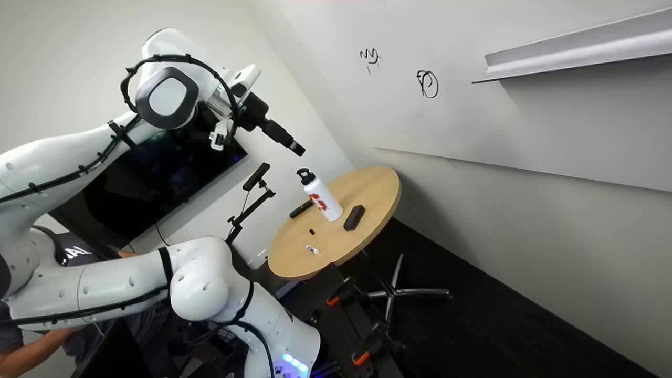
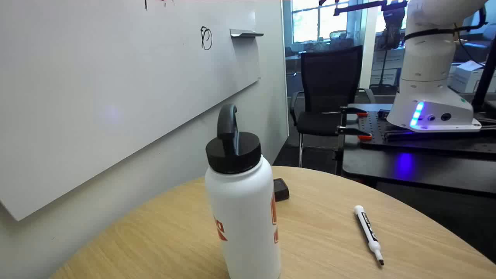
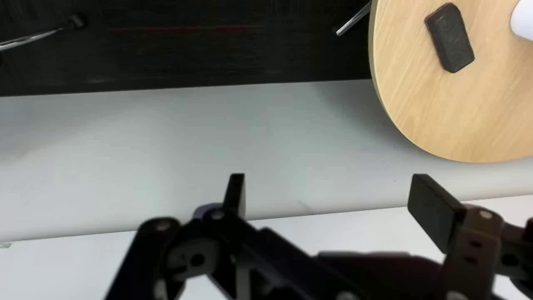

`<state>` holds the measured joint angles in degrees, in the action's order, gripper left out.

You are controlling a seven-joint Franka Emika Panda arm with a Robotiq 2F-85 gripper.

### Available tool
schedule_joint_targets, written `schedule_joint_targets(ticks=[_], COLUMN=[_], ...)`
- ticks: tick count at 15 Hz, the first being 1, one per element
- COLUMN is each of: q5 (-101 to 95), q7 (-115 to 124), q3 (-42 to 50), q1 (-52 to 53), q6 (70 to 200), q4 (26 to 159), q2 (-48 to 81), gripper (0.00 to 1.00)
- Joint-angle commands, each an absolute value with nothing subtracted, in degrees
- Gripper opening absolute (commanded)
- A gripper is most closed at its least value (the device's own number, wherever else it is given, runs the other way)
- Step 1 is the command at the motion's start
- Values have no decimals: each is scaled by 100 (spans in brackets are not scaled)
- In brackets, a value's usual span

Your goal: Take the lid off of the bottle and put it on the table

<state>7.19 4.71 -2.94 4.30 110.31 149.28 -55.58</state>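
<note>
Nearest to us in an exterior view, the arm [image 1: 210, 283] ran left from its blue-lit base [image 1: 278, 331], folded at the left edge and ran right again above itself, its wrist [image 1: 168, 97] high and bent. The gripper [image 1: 298, 149] slanted down and right, apart from the lid [image 1: 308, 179] of the bottle [image 1: 325, 200]. In the wrist view we saw its fingers [image 3: 433, 212] spread wide, with wall [image 3: 266, 141] showing between them, so it was released and unloaded; the edge of the bench [image 3: 491, 104] and a sliver of the bottle lay off to its right.

Next came the black platform [image 1: 341, 310] under the base, near the rounded near edge of the bench; we could not tell whether the two touched. Toward that edge lay a marker [image 1: 312, 249] and, just farther, a small dark piece [image 1: 312, 231]. Bare wood spread left of both and between them and the bottle.

The bottle stood upright with the lid on its mouth, and we saw open air over the lid in both exterior views. A dark block [image 1: 354, 218] lay near the bottle on the right and a dark bar [image 1: 301, 209] beyond it on the left, narrowing the side room. Farther on, more bare wood ran to the far edge of the bench, which curved just beside the wall, below the whiteboard [image 1: 499, 115].
</note>
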Motion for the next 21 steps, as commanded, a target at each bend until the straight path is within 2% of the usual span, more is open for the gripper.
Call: schedule_joint_targets(ticks=[1, 8, 21], q5=[748, 740, 711], q7=[441, 374, -612], q3=[-319, -369, -2003], q1=[389, 459, 2417], q6=[11018, 11047, 11367], q4=[14917, 14890, 13948], q2=[-5555, -5528, -4623], gripper=[100, 100, 100])
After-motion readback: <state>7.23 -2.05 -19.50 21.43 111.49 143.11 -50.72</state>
